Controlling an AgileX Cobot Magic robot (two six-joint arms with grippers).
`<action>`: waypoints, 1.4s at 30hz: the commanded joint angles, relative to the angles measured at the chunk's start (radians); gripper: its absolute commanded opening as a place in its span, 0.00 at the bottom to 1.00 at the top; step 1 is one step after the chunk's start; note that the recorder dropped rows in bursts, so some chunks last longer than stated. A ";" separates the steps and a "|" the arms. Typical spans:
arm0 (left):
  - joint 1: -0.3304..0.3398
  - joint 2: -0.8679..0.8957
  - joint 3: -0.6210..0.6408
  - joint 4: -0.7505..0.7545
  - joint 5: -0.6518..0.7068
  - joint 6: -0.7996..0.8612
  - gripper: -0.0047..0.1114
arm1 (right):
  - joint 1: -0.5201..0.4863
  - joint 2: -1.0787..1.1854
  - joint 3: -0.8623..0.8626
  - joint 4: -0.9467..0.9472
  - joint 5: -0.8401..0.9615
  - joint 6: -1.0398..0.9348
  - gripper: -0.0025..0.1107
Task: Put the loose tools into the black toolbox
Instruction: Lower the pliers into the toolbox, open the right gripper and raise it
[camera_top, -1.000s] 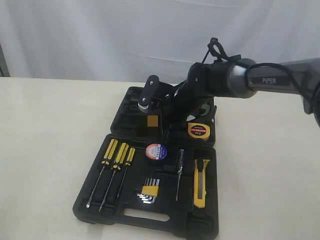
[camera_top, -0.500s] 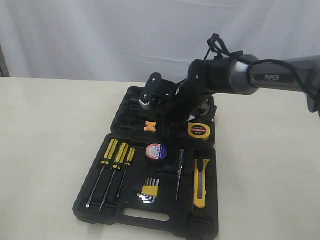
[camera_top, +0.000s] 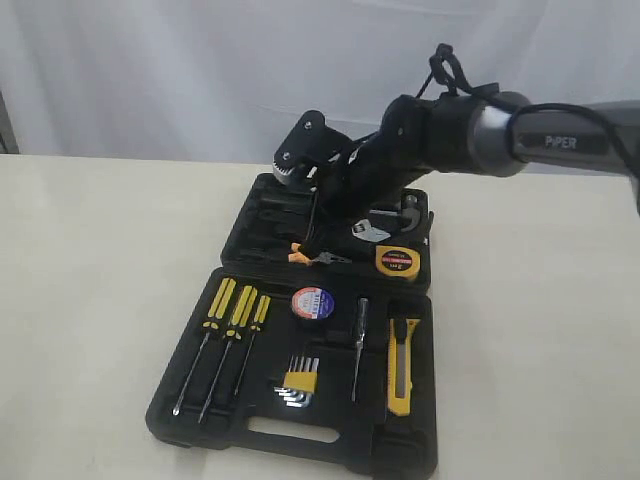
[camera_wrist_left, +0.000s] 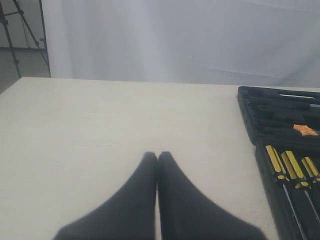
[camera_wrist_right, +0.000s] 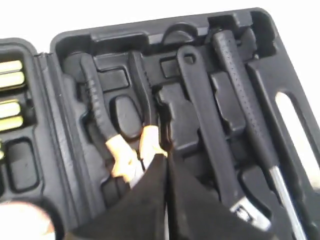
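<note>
The black toolbox (camera_top: 190, 400) lies open on the table. Its near half holds the black tape roll (camera_top: 313, 302) and the yellow utility knife (camera_top: 401, 366). In the far half are the yellow tape measure (camera_top: 396, 261) and the pliers (camera_top: 304, 255), whose orange-and-black handles (camera_wrist_right: 121, 156) rest in a moulded slot. My right gripper (camera_top: 311, 236) hangs shut just above the pliers, its tips (camera_wrist_right: 166, 158) beside the orange part with nothing between them. My left gripper (camera_wrist_left: 157, 155) is shut over bare table, left of the toolbox (camera_wrist_left: 248, 116).
Three yellow-and-black screwdrivers (camera_top: 230, 335), a hex key set (camera_top: 298, 382) and a thin dark screwdriver (camera_top: 358, 345) sit in the near half. An adjustable wrench (camera_wrist_right: 210, 130) and a black-handled tool (camera_wrist_right: 247, 107) fill slots beside the pliers. A white curtain hangs behind.
My right gripper has risen from low over the far half of the toolbox. The pliers, earlier mostly hidden under it, now lie in view in their slot.
</note>
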 joint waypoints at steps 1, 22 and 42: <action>-0.002 -0.003 0.002 -0.002 0.001 0.001 0.04 | 0.006 0.064 -0.037 0.045 -0.017 -0.027 0.02; -0.002 -0.003 0.002 -0.002 0.001 -0.001 0.04 | 0.004 0.069 -0.095 0.091 0.053 -0.024 0.02; -0.002 -0.003 0.002 -0.002 0.001 -0.001 0.04 | -0.064 -0.464 0.284 -0.175 0.272 0.050 0.02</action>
